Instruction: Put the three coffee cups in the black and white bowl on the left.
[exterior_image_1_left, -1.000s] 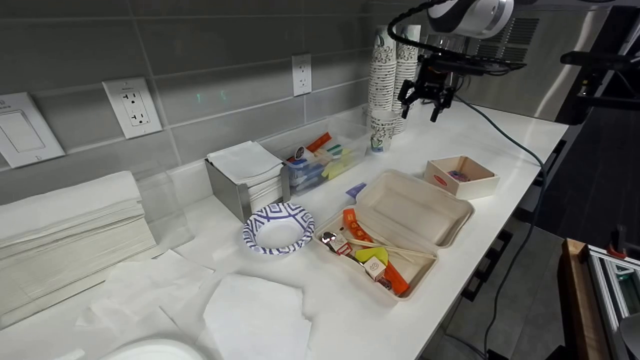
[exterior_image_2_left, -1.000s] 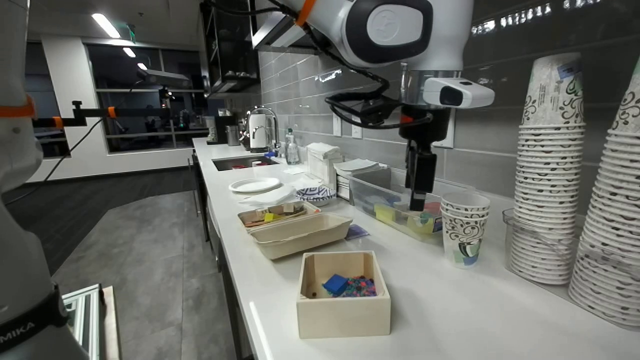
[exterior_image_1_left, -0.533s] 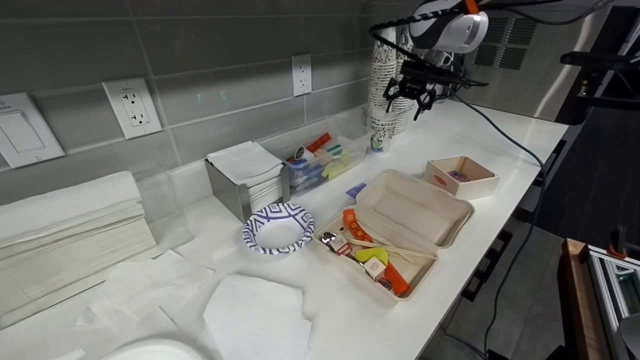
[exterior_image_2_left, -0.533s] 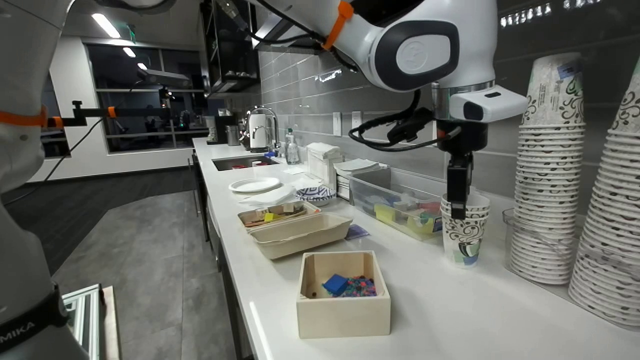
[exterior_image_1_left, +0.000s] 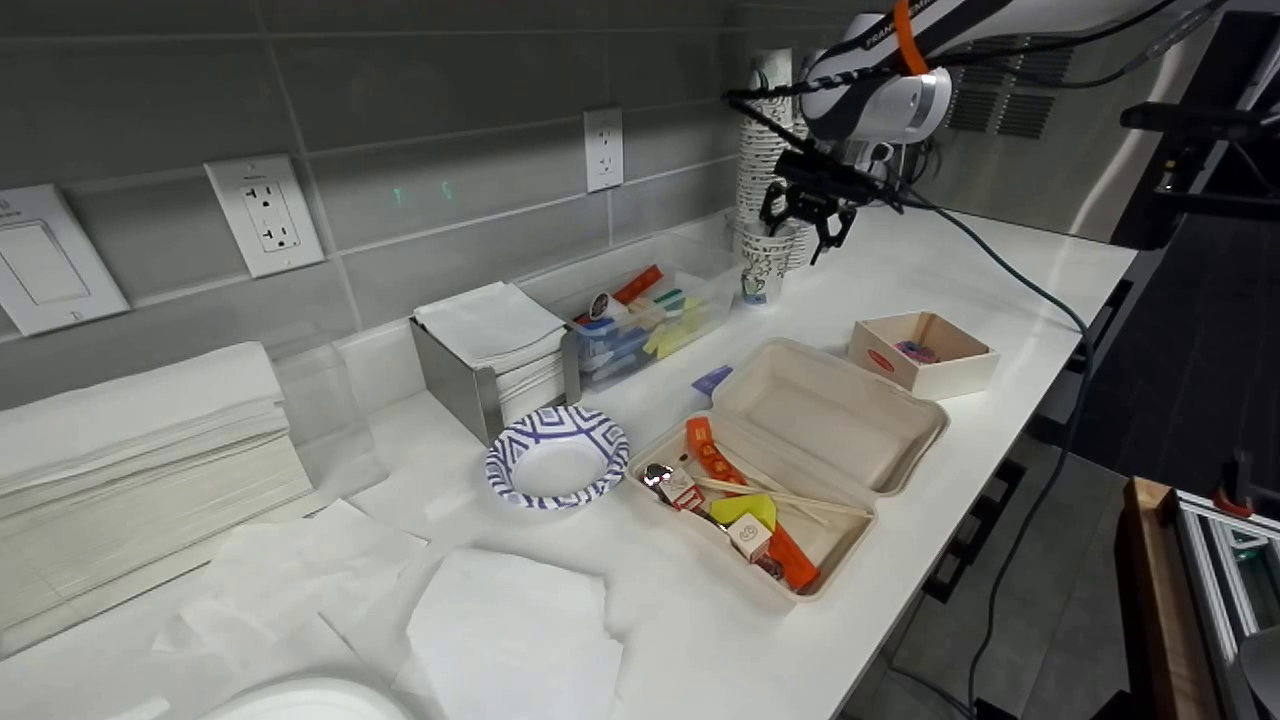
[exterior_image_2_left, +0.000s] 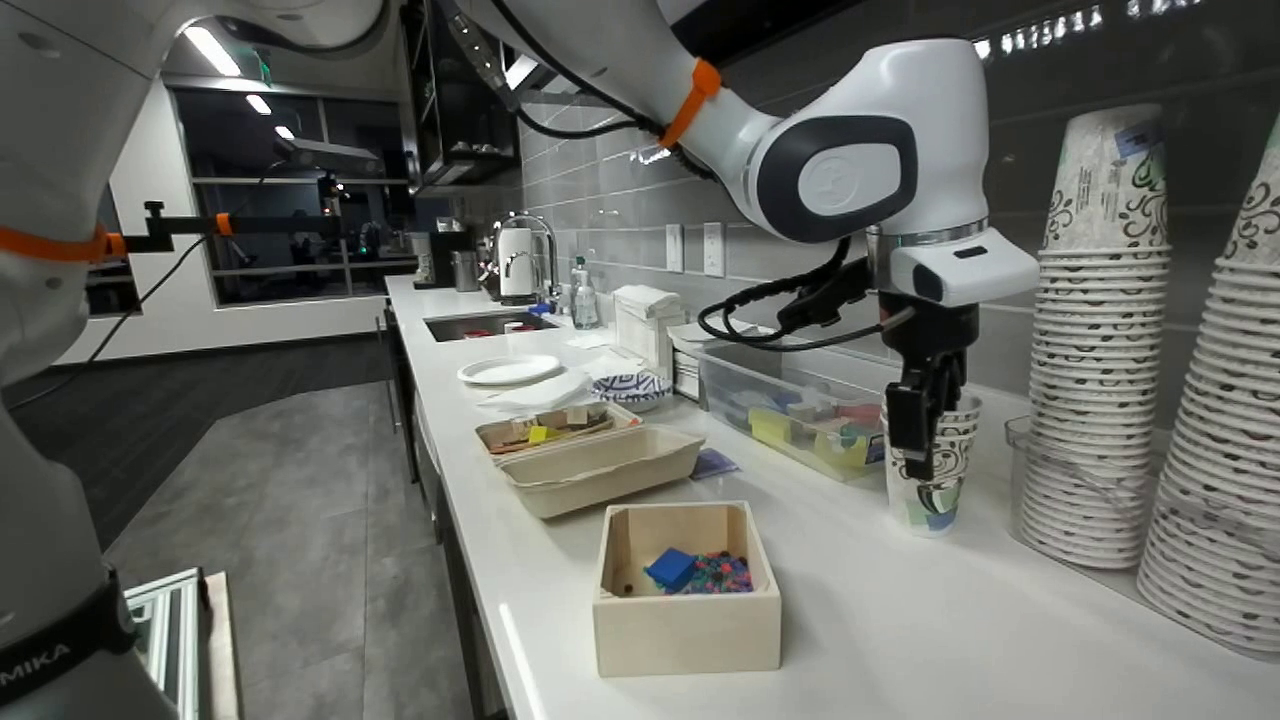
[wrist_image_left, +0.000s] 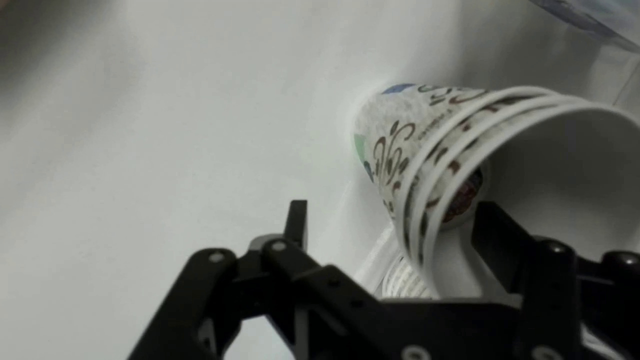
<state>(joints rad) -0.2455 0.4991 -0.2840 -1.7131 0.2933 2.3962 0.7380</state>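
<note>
The three coffee cups stand nested and upright on the counter, white with dark scribbled print, in both exterior views (exterior_image_1_left: 762, 278) (exterior_image_2_left: 925, 508) and the wrist view (wrist_image_left: 387, 140). The black and white bowl, with a patterned rim, sits farther along the counter (exterior_image_1_left: 515, 450), also in an exterior view (exterior_image_2_left: 630, 390). My gripper (exterior_image_1_left: 793, 246) is open at the cups' rims (exterior_image_2_left: 922, 468). In the wrist view its fingers (wrist_image_left: 391, 204) straddle the near cup wall: one finger is outside, the other over or in the mouth. I cannot tell whether it touches.
Tall stacks of pale cups (exterior_image_2_left: 1095, 400) stand beside the nested cups. A clear bin (exterior_image_1_left: 690, 320) is on their other side. An open takeout box (exterior_image_1_left: 830, 410) and a wooden box (exterior_image_1_left: 925, 370) lie nearer the counter's front edge. A white plate (exterior_image_2_left: 510, 370) lies beyond.
My gripper has moved over to the nested cups and then come down to their rims. It is starting to close. The cups and bowl have not moved.
</note>
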